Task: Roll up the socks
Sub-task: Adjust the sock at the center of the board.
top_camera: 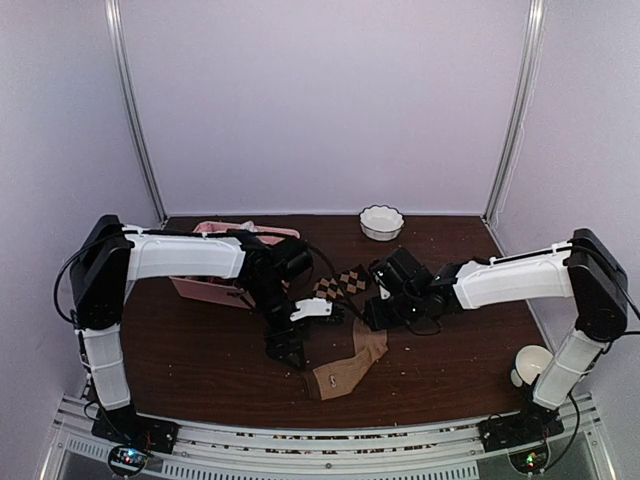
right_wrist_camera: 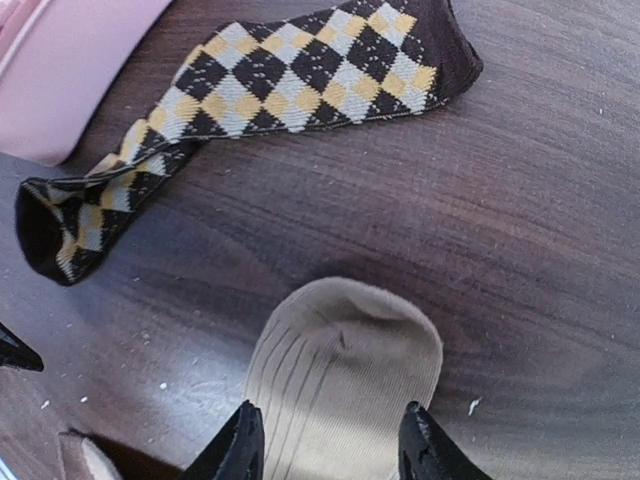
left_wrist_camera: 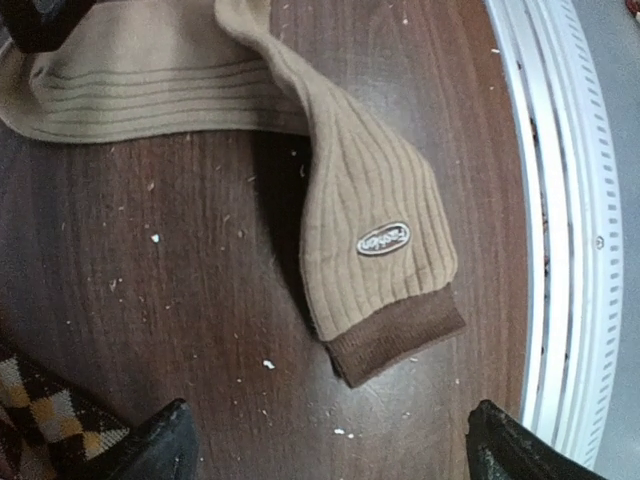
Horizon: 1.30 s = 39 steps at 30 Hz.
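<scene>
Though faint overhead, tan sock (left_wrist_camera: pixel 372 190) label (left_wrist_camera: pixel 383 238) sharp at left wrist

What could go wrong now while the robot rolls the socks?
The right jaws straddle only the toe of the tan sock; it may slip out. The sock is bent in the middle, so a roll may come crooked. The patterned sock lies apart, so it may be left out.

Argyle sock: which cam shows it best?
Right wrist. The argyle sock lies nearly whole and sharp there, with its pattern and cuff clear. Top external shows it only small and coarse. Left wrist catches just a corner of it at the bottom left.
</scene>
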{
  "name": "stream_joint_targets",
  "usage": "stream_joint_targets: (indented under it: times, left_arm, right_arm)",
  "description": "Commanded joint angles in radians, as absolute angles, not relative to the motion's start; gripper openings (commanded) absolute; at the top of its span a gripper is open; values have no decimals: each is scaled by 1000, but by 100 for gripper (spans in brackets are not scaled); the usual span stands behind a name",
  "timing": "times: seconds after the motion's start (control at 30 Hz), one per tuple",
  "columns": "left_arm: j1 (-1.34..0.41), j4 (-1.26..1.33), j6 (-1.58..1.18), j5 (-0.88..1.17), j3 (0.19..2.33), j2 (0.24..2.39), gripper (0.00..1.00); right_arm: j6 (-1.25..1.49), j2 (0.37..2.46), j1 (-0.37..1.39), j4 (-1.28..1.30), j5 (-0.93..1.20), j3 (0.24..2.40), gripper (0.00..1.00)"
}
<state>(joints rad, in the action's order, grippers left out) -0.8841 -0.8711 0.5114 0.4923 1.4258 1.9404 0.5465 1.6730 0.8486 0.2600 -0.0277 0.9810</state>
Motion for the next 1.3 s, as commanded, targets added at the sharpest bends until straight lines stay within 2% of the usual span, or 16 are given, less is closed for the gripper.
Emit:
stream_joint_targets:
  times: [0.0, 0.2, 0.43, 0.5, 0.8, 0.93, 1.07, 1.17, 1.27]
  left_arm:
    - [-903, -778, 458, 454, 1409, 1960, 96]
    - [-991, -708, 408, 293, 1383, 2005, 96]
    - [-1004, -701, 393, 282, 1377, 2039, 80]
    - [-1006, -705, 394, 285, 1372, 2041, 72]
    - [-1006, -832, 413, 294, 1463, 2045, 19]
    - [-1002, -931, 434, 263, 1545, 2043, 0]
    - [-989, -997, 460, 188, 1606, 2031, 0]
    - [-973, -1028, 457, 246, 1632, 2024, 0]
    - [-974, -1018, 441, 362, 1608, 2030, 35]
  right_arm:
    - [515, 1724, 820, 305, -73, 1023, 44]
    - [528, 1716, 786, 247, -66, 968, 42]
    - [558, 1734, 770, 170, -49, 928, 42]
    - [562, 1747, 764, 151, -38, 927, 42]
    - [554, 1772, 747, 112, 0, 951, 42]
    - [550, 1777, 734, 106, 2, 962, 41]
    - [540, 1791, 722, 99, 8, 972, 41]
    - [531, 1811, 719, 94, 16, 982, 43]
    - [528, 1833, 719, 91, 22, 989, 45]
